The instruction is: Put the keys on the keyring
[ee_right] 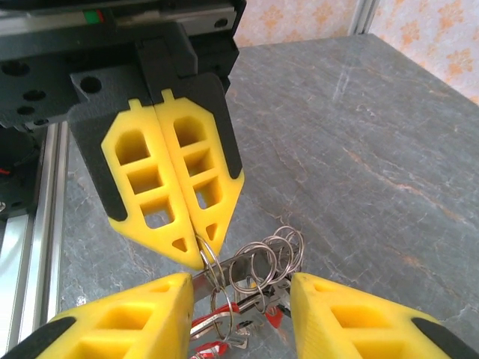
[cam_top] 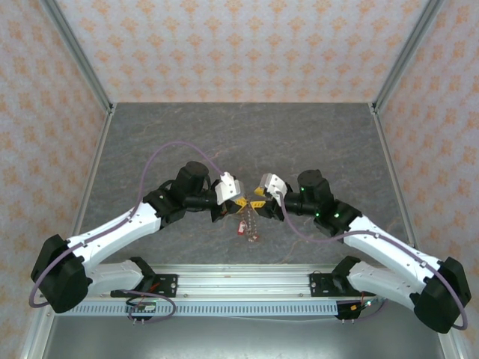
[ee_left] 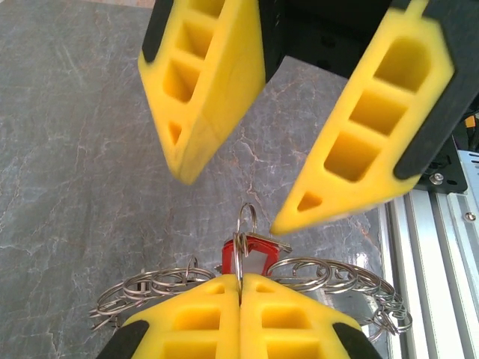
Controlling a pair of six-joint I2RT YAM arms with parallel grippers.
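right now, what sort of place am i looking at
Probably a robot lab test cell, not a home or shop: a grey stone-look table boxed in by patterned walls on aluminium posts, with the left arm and right arm bolted to a rail at its near edge.

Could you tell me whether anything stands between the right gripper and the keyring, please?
Nothing visible does. The left gripper is shut on the keyring, and the right gripper is open, its fingers either side of the loops.
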